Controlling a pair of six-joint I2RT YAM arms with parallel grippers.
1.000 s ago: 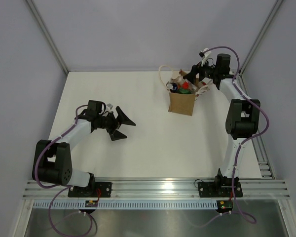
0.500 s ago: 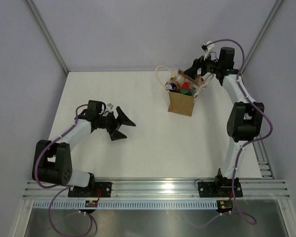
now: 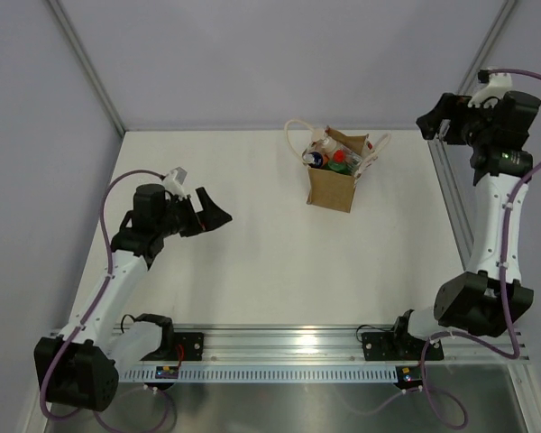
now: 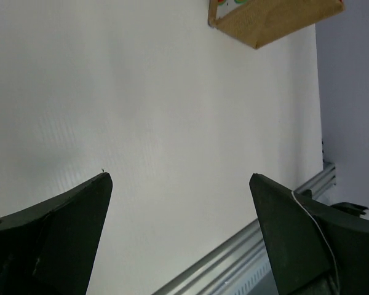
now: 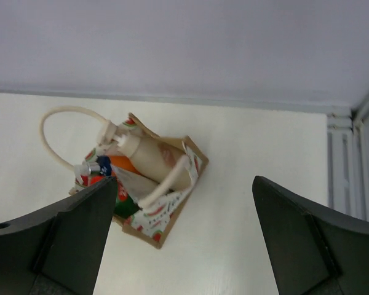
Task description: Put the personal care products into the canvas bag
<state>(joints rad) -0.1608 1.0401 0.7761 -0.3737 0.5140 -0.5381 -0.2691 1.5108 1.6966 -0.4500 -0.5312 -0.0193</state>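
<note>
Tan canvas bag [image 3: 332, 191] stands upright toward the far side of the table, just right of the middle, well filled: the beige pump bottle [image 5: 149, 155] lies across its mouth, with the orange bottle [image 5: 124, 164] and green bottle [image 5: 126, 206] tucked beside it. My right pincer [image 5: 184, 179] hangs above, spread wide and holding nothing. My left pincer [image 4: 178, 178], well apart to the left, is spread too.

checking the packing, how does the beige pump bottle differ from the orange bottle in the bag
The beige pump bottle lies tilted across the mouth of the canvas bag, mostly in view; the orange bottle shows only a small patch beside it. The pump bottle ends in a white pump head, the orange bottle in a blue cap. Both are inside the bag.
</note>
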